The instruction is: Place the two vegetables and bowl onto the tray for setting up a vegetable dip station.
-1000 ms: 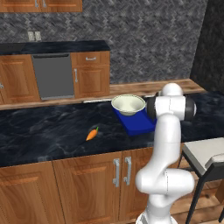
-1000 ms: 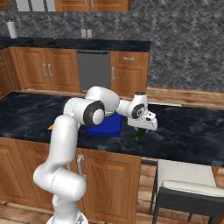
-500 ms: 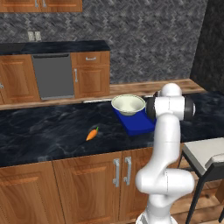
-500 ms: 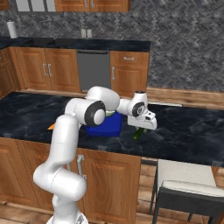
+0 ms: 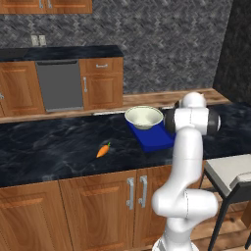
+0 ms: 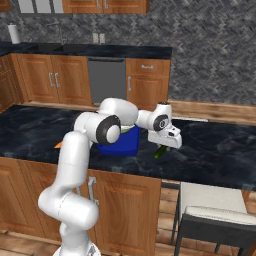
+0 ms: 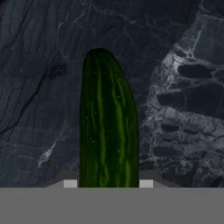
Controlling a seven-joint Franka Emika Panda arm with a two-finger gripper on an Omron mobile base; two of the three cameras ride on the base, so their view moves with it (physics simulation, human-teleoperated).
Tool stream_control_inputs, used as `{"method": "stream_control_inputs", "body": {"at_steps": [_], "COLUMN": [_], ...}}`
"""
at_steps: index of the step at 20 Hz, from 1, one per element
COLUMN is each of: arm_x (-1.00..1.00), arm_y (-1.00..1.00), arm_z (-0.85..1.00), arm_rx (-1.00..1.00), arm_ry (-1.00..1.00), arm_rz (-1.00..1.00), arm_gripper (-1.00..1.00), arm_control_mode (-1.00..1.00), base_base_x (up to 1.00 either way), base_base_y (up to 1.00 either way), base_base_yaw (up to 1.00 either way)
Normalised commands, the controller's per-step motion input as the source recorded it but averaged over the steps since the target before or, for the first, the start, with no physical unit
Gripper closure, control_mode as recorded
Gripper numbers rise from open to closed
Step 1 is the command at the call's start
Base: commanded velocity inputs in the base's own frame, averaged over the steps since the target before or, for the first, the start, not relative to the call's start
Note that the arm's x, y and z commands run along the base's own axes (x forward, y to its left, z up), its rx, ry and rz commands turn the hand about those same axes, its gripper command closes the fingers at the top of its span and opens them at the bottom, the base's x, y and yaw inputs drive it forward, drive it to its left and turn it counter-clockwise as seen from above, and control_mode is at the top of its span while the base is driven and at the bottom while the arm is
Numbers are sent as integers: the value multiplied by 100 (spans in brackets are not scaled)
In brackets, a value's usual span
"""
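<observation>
My gripper [image 6: 167, 145] is down at the dark marble counter [image 5: 49, 147], just right of the blue tray [image 6: 120, 145]. It is shut on the dark green vegetable [image 7: 108, 127], whose sides touch both fingertips [image 7: 70, 183]; the vegetable [image 6: 160, 151] is held just off the counter under the hand. The cream bowl [image 5: 143, 116] rests on the far end of the tray [image 5: 156, 139]. An orange carrot [image 5: 102, 150] lies on the counter to the tray's left, well away from the gripper.
A chair [image 6: 215, 210] with a pale seat stands off the counter's front edge at the right. Behind the counter run wooden cabinets and a grey dishwasher [image 5: 60, 86]. Bare counter stretches left of the carrot.
The jaws have drawn in onto the dark green vegetable. The arm has moved slightly up; the bowl, tray and carrot keep their places.
</observation>
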Motion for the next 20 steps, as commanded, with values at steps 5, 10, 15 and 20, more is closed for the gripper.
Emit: {"method": "stream_control_inputs", "body": {"at_steps": [5,10,15,20], "arm_x": [-21,-16,-18,-18], "arm_y": [-10,-1,0,0], "arm_z": [23,29,27,24], "arm_rx": [0,0,0,0], "arm_ry": [0,0,7,6], "arm_rz": [-11,-8,-6,-5], "arm_gripper": [100,100,100,100], "arm_control_mode": [-100,-100,-100,-100], "base_base_x": [0,0,0,0], "base_base_y": [0,0,0,0], "base_base_yaw": [0,0,0,0]}}
